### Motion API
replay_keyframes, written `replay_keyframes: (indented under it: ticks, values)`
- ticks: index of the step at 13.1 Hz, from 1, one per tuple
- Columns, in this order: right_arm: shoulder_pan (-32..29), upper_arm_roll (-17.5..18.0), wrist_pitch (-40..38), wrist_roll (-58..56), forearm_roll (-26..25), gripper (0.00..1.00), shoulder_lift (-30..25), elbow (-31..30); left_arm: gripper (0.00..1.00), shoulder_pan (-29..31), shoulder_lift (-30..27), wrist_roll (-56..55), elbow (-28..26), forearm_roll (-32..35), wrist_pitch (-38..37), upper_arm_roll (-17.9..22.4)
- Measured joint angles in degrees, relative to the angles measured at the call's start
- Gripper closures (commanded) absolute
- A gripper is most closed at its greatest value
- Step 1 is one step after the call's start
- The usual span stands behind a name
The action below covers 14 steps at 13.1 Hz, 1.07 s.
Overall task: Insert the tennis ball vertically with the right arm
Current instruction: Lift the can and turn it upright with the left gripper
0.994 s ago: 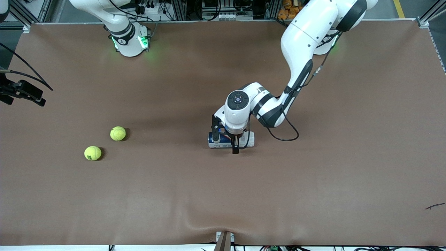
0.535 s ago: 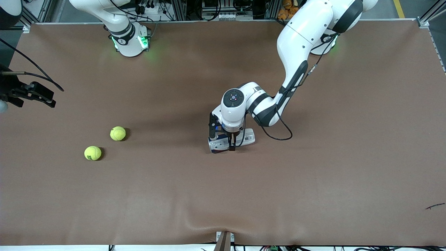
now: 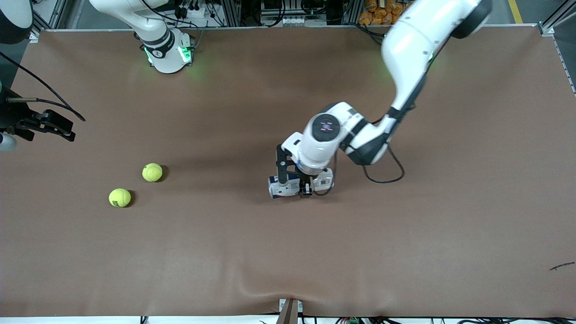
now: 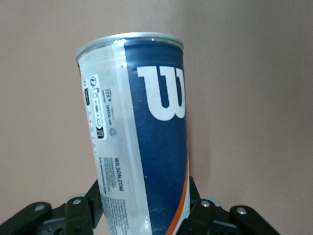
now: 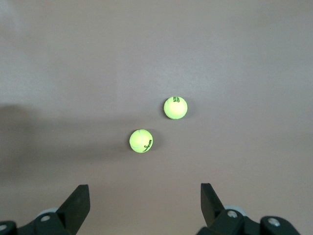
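Left gripper (image 3: pixel 294 185) fingers around can (image 3: pixel 288 186)

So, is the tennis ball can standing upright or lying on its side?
Lying on its side: the tennis ball can stretches lengthwise across the table, with the left gripper shut around its middle.

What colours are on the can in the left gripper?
Can: dark blue with white lettering, an orange stripe, clear panel; best in left wrist view.
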Motion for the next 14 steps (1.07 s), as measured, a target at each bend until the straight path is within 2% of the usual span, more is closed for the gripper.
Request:
replay_keyframes:
  ticks: [1,3,5,9,14]
  values:
    - [0.0,0.0,-0.1,0.0,0.0,0.00,0.0,0.0,0.33,4.7,0.0,1.8,-0.1,-0.2,1.4,-4.5]
    - [-0.1,-0.1,0.0,0.1,0.0,0.00,0.1,-0.1,0.33,11.7,0.7,7.0,-0.4,-2.9,4.5,-10.8]
    - [-0.1,-0.2,0.7,0.1,0.0,0.00,0.1,0.1,0.33,15.2,2.1,16.6,-0.6,-11.9,9.5,-13.9]
    - [-0.3,-0.6,-0.5,0.1,0.0,0.00,0.0,0.2,0.33,15.9,3.3,40.6,-0.7,-38.5,13.3,-14.8]
    - [0.4,-0.2,-1.1,0.1,0.0,0.00,0.2,-0.7,0.29,14.5,7.0,72.4,-1.0,-70.7,13.7,-14.9]
